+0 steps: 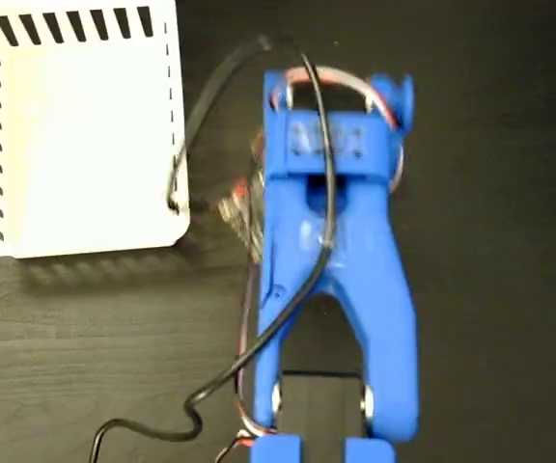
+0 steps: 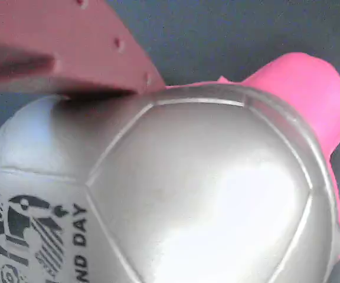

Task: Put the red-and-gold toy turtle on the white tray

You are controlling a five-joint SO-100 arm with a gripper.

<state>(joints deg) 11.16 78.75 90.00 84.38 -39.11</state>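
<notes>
Close under the wrist camera, the turtle point(image 2: 176, 194) fills the frame, one finger point(image 2: 64, 47) touching its shell; whether the fingers clamp it, I cannot tell. Beyond the blue arm point(image 1: 331, 241), the white tray point(image 1: 75, 125) waits upper left on the dark surface point(image 1: 490, 241).

The white tray point(image 1: 75, 145) is marked with black diagonal stripes along its top and left edges and thin black dashes down its right edge. The surface point(image 1: 510, 193) is seen as black with a faint wood grain. The arm point(image 1: 336, 251) is coloured bright blue, and a black cable point(image 1: 210, 386) is draped over it. In the wrist view, the shell of the red-and-gold toy turtle point(image 2: 188, 194) is rendered as shiny silver-grey with pale seam lines and a dark printed mark, while its limb appears vivid pink.
</notes>
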